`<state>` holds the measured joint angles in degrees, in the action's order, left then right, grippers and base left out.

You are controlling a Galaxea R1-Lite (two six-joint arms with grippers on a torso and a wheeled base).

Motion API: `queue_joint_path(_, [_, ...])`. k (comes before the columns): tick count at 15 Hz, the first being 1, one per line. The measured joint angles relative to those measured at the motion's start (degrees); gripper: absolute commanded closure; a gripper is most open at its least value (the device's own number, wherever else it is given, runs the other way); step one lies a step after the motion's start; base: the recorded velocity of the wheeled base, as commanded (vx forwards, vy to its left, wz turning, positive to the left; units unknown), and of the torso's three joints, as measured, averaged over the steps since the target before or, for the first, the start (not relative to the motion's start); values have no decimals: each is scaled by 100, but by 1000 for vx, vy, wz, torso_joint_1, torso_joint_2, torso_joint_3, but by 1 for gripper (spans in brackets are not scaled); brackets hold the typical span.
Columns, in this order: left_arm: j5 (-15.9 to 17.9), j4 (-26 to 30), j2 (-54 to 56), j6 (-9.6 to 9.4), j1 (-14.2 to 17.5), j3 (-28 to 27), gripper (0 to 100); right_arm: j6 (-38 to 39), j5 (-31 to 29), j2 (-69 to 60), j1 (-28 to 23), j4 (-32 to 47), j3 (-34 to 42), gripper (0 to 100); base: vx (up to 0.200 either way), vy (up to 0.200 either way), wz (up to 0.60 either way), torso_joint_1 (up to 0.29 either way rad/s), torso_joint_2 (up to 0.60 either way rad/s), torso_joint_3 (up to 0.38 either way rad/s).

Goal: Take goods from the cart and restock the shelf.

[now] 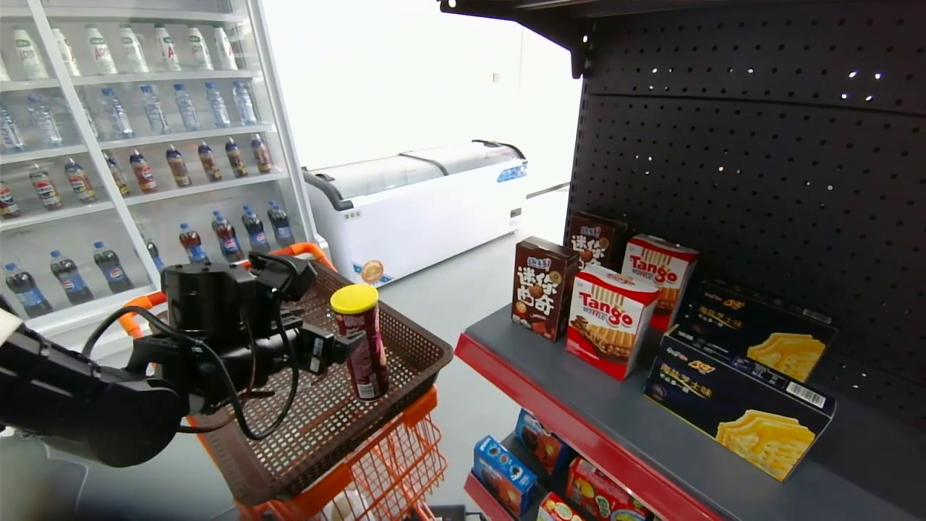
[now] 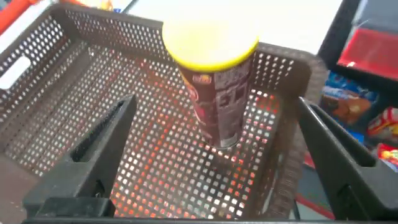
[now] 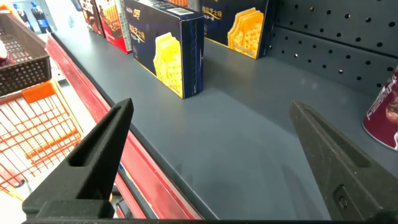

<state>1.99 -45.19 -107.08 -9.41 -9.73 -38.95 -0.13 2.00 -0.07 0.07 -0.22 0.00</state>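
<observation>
Claws first: my left claw (image 2: pixel 214 106) was released, its fingers (image 2: pixel 99 146) spread wide above the floor of the brown mesh basket (image 1: pixel 416 340). The can (image 1: pixel 359 340) stood between them, a little ahead of the tips and not pinched. My right claw (image 3: pixel 211 107) was released as well, fingers (image 3: pixel 93 155) far apart, hanging over a bare stretch of the shelf (image 1: pixel 651 441).

That shelf was the largest thing before me, a grey board with a red front edge and a black pegboard (image 1: pixel 759 145) behind it, standing on my right. To my left stood the orange cart (image 1: pixel 394 463), with the basket sitting on top of it. Behind the cart were a glass-fronted drinks cooler (image 1: pixel 145 145) full of bottles and a white chest freezer (image 1: pixel 427 210).

On the shelf, two navy cracker boxes (image 1: pixel 738 405) stood one behind the other. Beside them were two red-and-white wafer boxes (image 1: pixel 611 329), then two brown snack boxes (image 1: pixel 544 286) nearest the shelf's end. A dark red tube (image 3: pixel 382 112) stood on the grey board just past my right claw. More packets (image 1: pixel 506 474) lay on the lower shelf (image 1: pixel 477 499).

As for the task's thing, the can was dark red with a yellow lid. It stood upright inside the basket, near the rim on the shelf side and level with my left claw.
</observation>
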Motion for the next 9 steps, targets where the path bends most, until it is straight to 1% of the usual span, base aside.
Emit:
queue_joint_path(2, [-232,-266,-361,6,-16,43,0,-2,0,0,-2,0,0,0,0,0,0,0,0,0])
queue_joint_path(3, [-463,-503,-551,20,-22,61,0,-2,0,0,-2,0,0,0,0,0,0,0,0,0])
queue_joint_path(4, [-720,-772,-755,93,-57,69,0,-2,0,0,-2,0,0,0,0,0,0,0,0,0])
queue_joint_path(5, [-905,-1108,-973,244,-132,76,0,-2,0,0,-2,0,0,0,0,0,0,0,0,0])
queue_joint_path(6, [-995,-1365,-1150,424,-223,80,0,-2,0,0,-2,0,0,0,0,0,0,0,0,0])
queue_joint_path(7, [-1022,-1475,-1312,542,-308,83,0,-2,0,0,2,0,0,0,0,0,0,0,0,0])
queue_joint_path(8, [-1028,-1524,-1467,600,-385,83,0,-2,0,0,2,-2,0,0,0,0,0,0,0,0])
queue_joint_path(9, [-1035,-1546,-1596,613,-435,78,0,-5,0,0,2,0,0,0,0,0,0,0,0,0])
